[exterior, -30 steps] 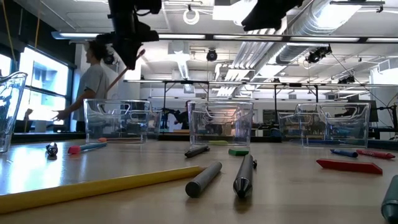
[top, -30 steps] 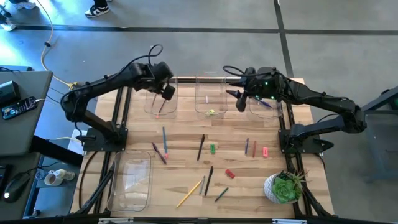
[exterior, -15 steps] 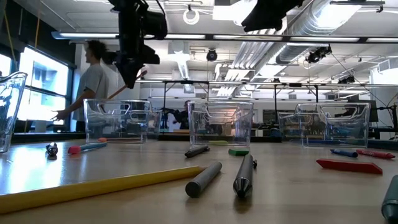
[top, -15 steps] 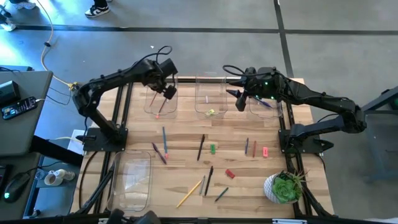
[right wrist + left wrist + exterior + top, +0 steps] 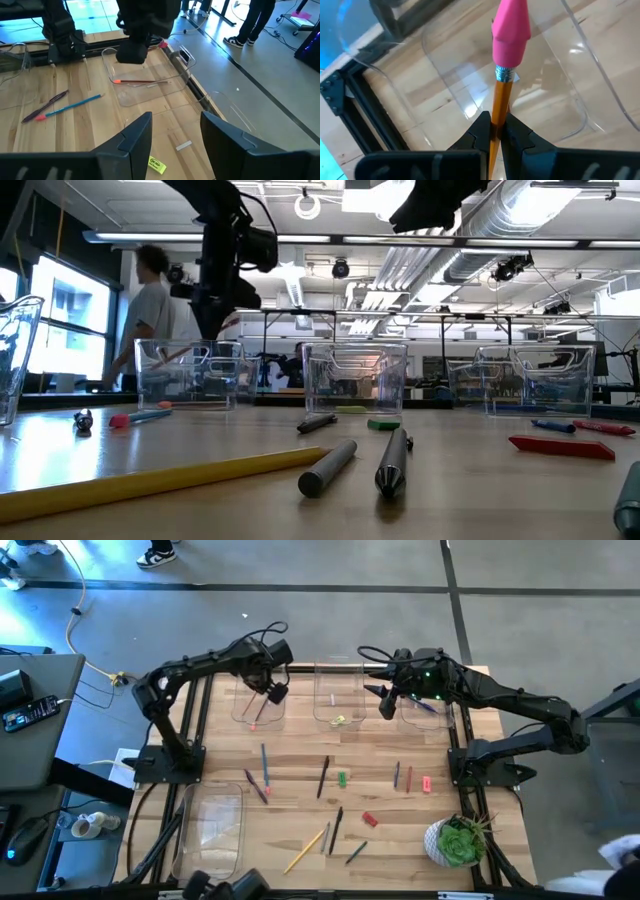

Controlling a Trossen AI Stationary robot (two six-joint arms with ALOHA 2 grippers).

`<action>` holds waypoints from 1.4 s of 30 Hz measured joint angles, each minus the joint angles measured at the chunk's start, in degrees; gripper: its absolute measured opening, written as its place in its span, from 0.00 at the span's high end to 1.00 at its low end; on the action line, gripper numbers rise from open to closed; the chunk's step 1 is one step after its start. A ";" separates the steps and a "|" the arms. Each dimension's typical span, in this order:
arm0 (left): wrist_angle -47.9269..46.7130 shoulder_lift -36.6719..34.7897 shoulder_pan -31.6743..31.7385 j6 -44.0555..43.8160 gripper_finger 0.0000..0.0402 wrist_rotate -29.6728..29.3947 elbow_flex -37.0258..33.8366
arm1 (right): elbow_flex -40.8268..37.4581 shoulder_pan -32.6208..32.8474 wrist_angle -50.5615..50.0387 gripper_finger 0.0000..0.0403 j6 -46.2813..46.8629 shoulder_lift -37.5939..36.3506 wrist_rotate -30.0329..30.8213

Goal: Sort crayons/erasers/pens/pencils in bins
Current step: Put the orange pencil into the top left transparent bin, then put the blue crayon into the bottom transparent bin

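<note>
Pencil [image 5: 499, 107] tip hidden — left gripper [image 5: 496, 131] clamps its shaft.

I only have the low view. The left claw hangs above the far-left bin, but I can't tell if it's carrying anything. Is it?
Observer: Yes. The left claw is shut on an orange pencil, pink eraser end pointing up above the far-left bin.
Operator: Is anything lying in that bin?
Observer: A second pencil lies flat on its floor.
Operator: And the right claw? It's cut off at the top of my picture.
Observer: The right claw is open and empty, beside the middle bin.
</note>
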 joint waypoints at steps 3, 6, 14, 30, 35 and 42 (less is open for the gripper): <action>-0.02 1.22 0.00 -0.02 0.99 0.31 0.00 | 0.00 0.00 -0.01 0.60 0.00 0.00 0.01; -0.02 1.99 0.00 -0.02 0.98 0.40 0.00 | 0.00 0.00 -0.05 0.60 0.00 0.00 0.00; -0.06 2.28 0.00 -0.04 0.89 1.95 0.00 | 0.00 0.00 -1.25 0.60 0.00 0.00 0.01; -0.29 2.28 0.00 0.64 0.67 4.18 0.14 | -0.04 0.00 -3.96 0.60 0.79 0.00 0.02; -1.14 2.28 -0.11 3.98 0.66 6.04 3.53 | -0.04 0.00 -4.79 0.60 3.63 0.00 0.02; -5.98 2.27 -0.81 8.49 0.67 6.11 11.83 | -0.04 0.02 -10.45 0.60 13.02 0.00 0.01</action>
